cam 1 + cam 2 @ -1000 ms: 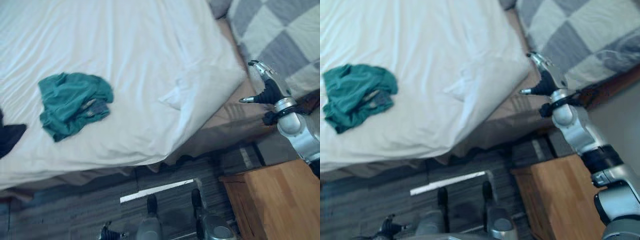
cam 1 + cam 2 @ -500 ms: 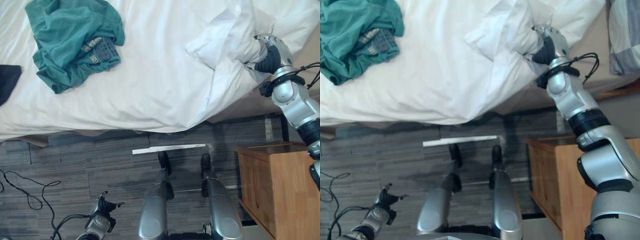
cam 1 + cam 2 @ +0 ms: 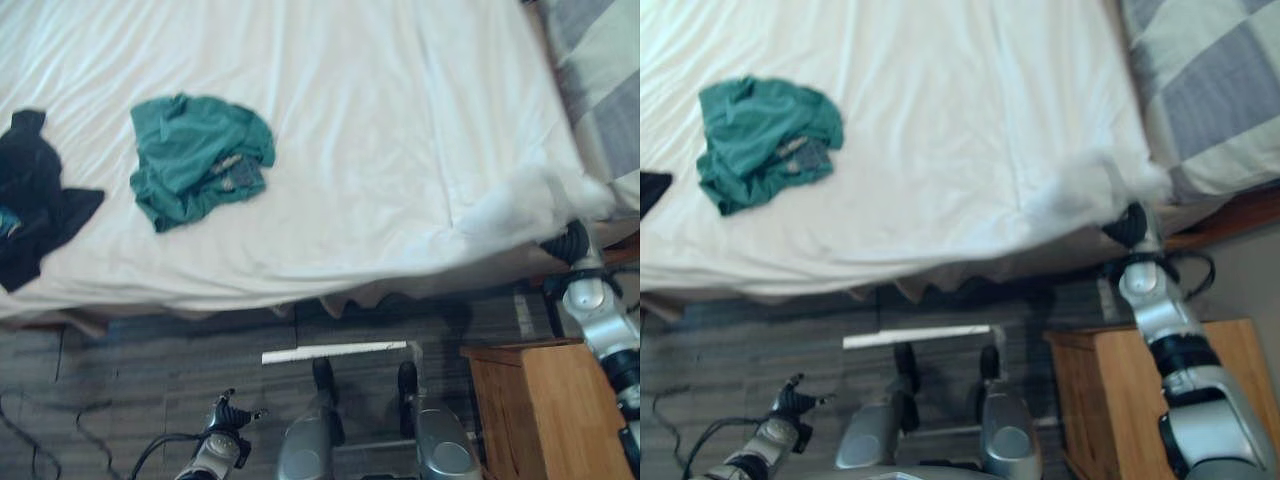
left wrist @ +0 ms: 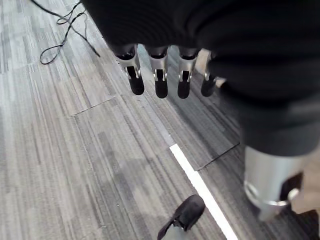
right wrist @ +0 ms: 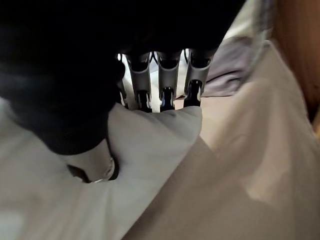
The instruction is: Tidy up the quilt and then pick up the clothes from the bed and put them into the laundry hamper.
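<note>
1. Right hand [image 5: 150, 85] has its fingers curled into the white quilt [image 3: 330, 150] corner at the bed's edge. Pull it flat and square.
2. Left hand [image 4: 160, 75] dangles relaxed over the floor.
3. Green clothes [image 3: 195, 170] and dark clothes [image 3: 35, 215] lie on the quilt; grab them next.

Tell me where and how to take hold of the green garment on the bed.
Take the green garment at its bunched, raised middle folds, coming straight down from above. It lies crumpled on the flat white quilt, apart from the dark garment, so a top pinch should gather cloth without catching the quilt.
</note>
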`<state>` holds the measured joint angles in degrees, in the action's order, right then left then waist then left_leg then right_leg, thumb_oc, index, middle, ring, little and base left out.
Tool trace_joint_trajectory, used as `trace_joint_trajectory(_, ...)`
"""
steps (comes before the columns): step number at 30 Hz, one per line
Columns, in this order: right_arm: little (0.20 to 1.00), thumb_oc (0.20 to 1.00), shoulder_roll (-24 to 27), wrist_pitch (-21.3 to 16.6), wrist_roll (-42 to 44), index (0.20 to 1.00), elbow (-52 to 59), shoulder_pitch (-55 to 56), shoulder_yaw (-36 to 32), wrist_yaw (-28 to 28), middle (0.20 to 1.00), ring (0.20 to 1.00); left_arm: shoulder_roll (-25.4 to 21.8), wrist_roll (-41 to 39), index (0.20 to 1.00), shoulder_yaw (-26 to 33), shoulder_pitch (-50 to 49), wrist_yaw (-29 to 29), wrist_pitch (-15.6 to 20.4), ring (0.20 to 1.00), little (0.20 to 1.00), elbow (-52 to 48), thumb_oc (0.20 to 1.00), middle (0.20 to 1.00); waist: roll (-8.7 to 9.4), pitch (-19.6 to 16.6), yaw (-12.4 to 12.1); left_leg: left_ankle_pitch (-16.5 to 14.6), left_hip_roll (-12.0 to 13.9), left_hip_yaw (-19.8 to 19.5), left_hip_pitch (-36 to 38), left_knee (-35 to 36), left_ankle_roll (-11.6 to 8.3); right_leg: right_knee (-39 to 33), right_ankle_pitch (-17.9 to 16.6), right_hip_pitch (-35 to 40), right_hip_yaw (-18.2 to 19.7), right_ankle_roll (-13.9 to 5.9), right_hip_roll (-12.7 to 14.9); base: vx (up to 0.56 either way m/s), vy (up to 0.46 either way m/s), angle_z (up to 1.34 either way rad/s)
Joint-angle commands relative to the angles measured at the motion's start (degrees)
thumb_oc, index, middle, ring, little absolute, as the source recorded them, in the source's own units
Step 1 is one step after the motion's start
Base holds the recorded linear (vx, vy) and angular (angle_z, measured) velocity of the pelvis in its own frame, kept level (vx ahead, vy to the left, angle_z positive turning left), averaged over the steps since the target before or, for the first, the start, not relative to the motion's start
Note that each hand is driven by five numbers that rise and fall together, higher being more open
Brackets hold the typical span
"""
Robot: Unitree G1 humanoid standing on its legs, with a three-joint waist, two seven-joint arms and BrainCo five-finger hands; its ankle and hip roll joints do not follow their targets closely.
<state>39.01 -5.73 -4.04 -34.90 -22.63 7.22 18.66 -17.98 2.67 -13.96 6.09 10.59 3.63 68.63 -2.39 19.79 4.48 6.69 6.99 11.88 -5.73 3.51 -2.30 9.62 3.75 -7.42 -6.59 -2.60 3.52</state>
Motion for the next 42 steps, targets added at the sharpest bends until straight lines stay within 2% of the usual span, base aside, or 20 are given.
trace_joint_trajectory(1,1.0,1.0,-5.0,1.9,12.6,1.0,-8.6,10.0,-6.4,2.1,1.0,1.0,-0.1,0.2,1.0,2.5,-0.6,-0.4,-2.0,1.0,1.0,5.5,1.0,1.0,3.98,-3.8,2.3,-7.6,3.7,1.8,6.7,-2.4,-4.94,-7.1,1.3,2.7,2.5,-3.91,2.7,0.1,0.043,0.1)
trace_joint_trajectory(6,1.0,1.0,-9.1,2.1,19.6,1.0,-14.2,16.4,-12.5,2.1,1.0,1.0,0.3,-0.7,1.0,4.5,-2.0,-1.1,-3.1,1.0,1.0,7.5,1.0,1.0,4.17,-6.3,4.1,-7.7,4.2,2.6,8.4,-1.5,-5.0,-7.9,1.1,3.9,3.0,-4.04,2.5,0.08,0.034,-0.06)
trace_joint_trajectory(9,1.0,1.0,-8.9,2.2,22.3,1.0,-12.9,21.3,-18.2,3.8,1.0,1.0,-0.2,-1.4,1.0,5.5,-2.9,-1.3,-3.3,1.0,1.0,7.6,1.0,1.0,4.16,-7.4,5.2,-7.9,4.5,3.3,9.5,-1.0,-5.13,-7.9,1.4,4.5,3.1,-4.2,2.4,0.08,0.036,0.04)
trace_joint_trajectory(12,1.0,1.0,-6.7,1.7,20.3,1.0,-8.0,23.2,-21.9,6.8,1.0,1.0,-0.1,-1.7,1.0,5.7,-3.3,-1.4,-2.9,1.0,1.0,6.8,1.0,1.0,4.19,-7.9,5.8,-8.1,4.6,3.6,10.1,-0.8,-5.29,-7.9,1.5,4.8,3.1,-4.35,2.4,0.06,0.024,0.02)
trace_joint_trajectory(13,1.0,1.0,-5.6,1.0,19.0,1.0,-4.0,23.5,-24.6,9.4,1.0,1.0,0.1,-1.7,1.0,5.5,-3.4,-1.4,-2.6,1.0,1.0,6.4,1.0,1.0,4.12,-8.2,6.0,-8.2,4.7,3.5,10.2,-0.8,-5.29,-8.0,1.7,5.1,3.0,-4.35,2.4,0.04,0.02,0.0)
trace_joint_trajectory(14,1.0,1.0,-5.7,1.1,19.0,1.0,-4.0,23.5,-24.7,9.4,1.0,1.0,0.1,-1.7,1.0,5.5,-3.4,-1.4,-2.6,1.0,1.0,6.4,1.0,1.0,4.11,-8.2,6.0,-8.2,4.7,3.5,10.3,-0.8,-5.29,-8.1,1.7,5.1,3.0,-4.34,2.4,0.04,0.019,-0.03)
trace_joint_trajectory(17,1.0,1.0,-4.8,-0.5,16.5,1.0,4.7,22.1,-27.9,14.5,1.0,1.0,0.9,-1.2,1.0,5.3,-4.1,-1.0,-2.6,1.0,1.0,5.7,1.0,1.0,3.98,-8.2,5.6,-8.2,4.9,3.3,10.3,-0.7,-5.36,-8.4,1.7,5.3,2.8,-4.28,2.3,0.01,0.006,-0.28)
trace_joint_trajectory(22,1.0,1.0,-5.3,-1.1,7.4,1.0,16.1,17.0,-27.2,20.9,1.0,1.0,1.9,-0.2,1.0,5.0,-4.5,-0.7,-2.6,1.0,1.0,5.1,1.0,1.0,3.67,-8.2,3.9,-7.9,5.2,2.2,10.2,-0.5,-5.49,-9.5,1.9,6.1,2.3,-4.03,2.0,0.01,-0.004,-0.23)
trace_joint_trajectory(24,1.0,1.0,-5.7,-1.1,6.8,1.0,17.0,15.6,-26.1,21.0,1.0,1.0,2.0,0.0,1.0,5.0,-4.5,-0.7,-2.6,1.0,1.0,4.9,1.0,1.0,3.71,-8.0,3.8,-7.8,5.3,2.0,10.2,-0.4,-5.52,-9.7,1.8,6.3,2.3,-3.97,2.0,-0.01,-0.01,0.06)
trace_joint_trajectory(25,0.2,0.2,-5.9,-1.3,6.6,0.2,18.8,13.7,-23.8,19.7,0.2,0.2,1.9,0.3,1.0,4.4,-4.4,-0.5,-2.7,1.0,1.0,4.8,1.0,1.0,3.77,-7.7,3.2,-7.8,5.3,1.9,10.1,-0.5,-5.51,-9.7,1.8,6.4,2.2,-3.9,2.0,-0.03,-0.033,0.16)
trace_joint_trajectory(27,0.2,0.2,-5.3,-1.5,7.1,0.2,18.7,8.5,-18.6,18.2,0.2,0.2,1.4,0.4,1.0,3.0,-3.2,-0.3,-2.6,1.0,1.0,4.2,1.0,1.0,4.02,-5.3,2.3,-7.8,5.3,1.5,8.7,-1.3,-5.51,-8.6,1.7,5.0,2.3,-3.85,2.0,-0.13,-0.057,0.08)
trace_joint_trajectory(29,0.2,0.2,-5.2,-1.7,7.2,0.2,18.3,8.1,-18.4,18.2,0.2,0.2,1.5,0.4,1.0,3.2,-3.0,-0.3,-2.6,1.0,1.0,4.3,1.0,1.0,4.02,-5.2,2.4,-7.9,5.3,1.4,8.4,-1.6,-5.49,-8.4,1.8,4.8,2.3,-3.84,2.1,-0.12,-0.029,0.07)
trace_joint_trajectory(31,0.2,0.2,-4.7,-1.6,8.3,0.2,16.2,3.1,-14.7,17.6,0.2,0.2,1.1,-0.5,1.0,1.7,-1.3,0.3,-2.3,1.0,1.0,3.5,1.0,1.0,4.0,-1.6,1.6,-8.0,5.0,0.6,5.0,-4.3,-5.36,-5.7,1.7,1.3,2.6,-3.69,2.3,-0.26,-0.043,0.16)
trace_joint_trajectory(33,0.2,0.2,-4.4,-1.0,9.2,0.2,12.0,-1.0,-11.3,17.0,0.2,0.2,0.8,-1.5,1.0,0.4,0.2,0.7,-1.9,1.0,1.0,3.1,1.0,1.0,3.67,0.8,1.2,-8.4,4.8,0.1,1.8,-7.2,-5.24,-2.2,2.2,-2.0,3.0,-3.37,2.5,-0.23,-0.016,0.09)
trace_joint_trajectory(35,0.2,0.2,-5.7,-0.1,11.5,0.2,3.1,-4.1,-7.3,15.3,0.2,0.2,0.7,-2.0,1.0,-0.9,1.2,1.3,-1.4,1.0,1.0,2.7,1.0,1.0,3.17,2.8,1.0,-8.8,4.9,0.2,-1.7,-10.3,-5.14,1.7,2.7,-5.9,3.3,-3.51,3.1,-0.15,0.006,0.12)
trace_joint_trajectory(36,0.2,0.2,-5.6,-0.3,11.6,0.2,2.8,-4.4,-7.1,15.3,0.2,0.2,0.7,-2.0,1.0,-0.9,1.3,1.3,-1.4,1.0,1.0,2.7,1.0,1.0,3.18,2.6,1.1,-8.9,4.9,0.2,-2.1,-10.6,-5.13,2.1,2.8,-6.3,3.3,-3.51,3.1,-0.12,0.013,0.09)
trace_joint_trajectory(37,0.2,0.2,-8.2,0.3,13.3,0.2,-3.1,-2.6,-5.9,13.7,0.2,0.2,0.9,-2.3,1.0,-1.2,1.9,1.5,-1.2,1.0,1.0,2.7,1.0,1.0,2.88,3.9,1.4,-9.5,4.8,0.1,-4.3,-12.6,-5.01,3.8,2.7,-8.3,3.6,-3.7,3.7,-0.1,0.012,0.02)
trace_joint_trajectory(39,0.2,0.2,-10.9,1.0,13.9,0.2,-7.8,0.9,-5.2,12.3,0.2,0.2,0.6,-2.6,1.0,-1.0,3.0,1.5,-1.4,1.0,1.0,2.9,1.0,1.0,2.86,4.4,2.0,-10.7,5.2,-0.3,-6.2,-15.3,-4.81,5.6,3.3,-9.8,3.8,-3.8,4.3,-0.08,0.027,0.01)
trace_joint_trajectory(42,0.2,0.2,-13.2,1.5,13.9,0.2,-11.3,4.3,-4.7,11.0,0.2,0.2,0.0,-2.7,1.0,-0.6,4.3,1.7,-1.7,1.0,1.0,2.9,1.0,1.0,2.95,4.1,2.5,-11.2,5.4,-0.6,-7.0,-16.5,-4.61,6.3,3.3,-10.6,3.9,-3.77,4.5,-0.01,0.031,0.0)
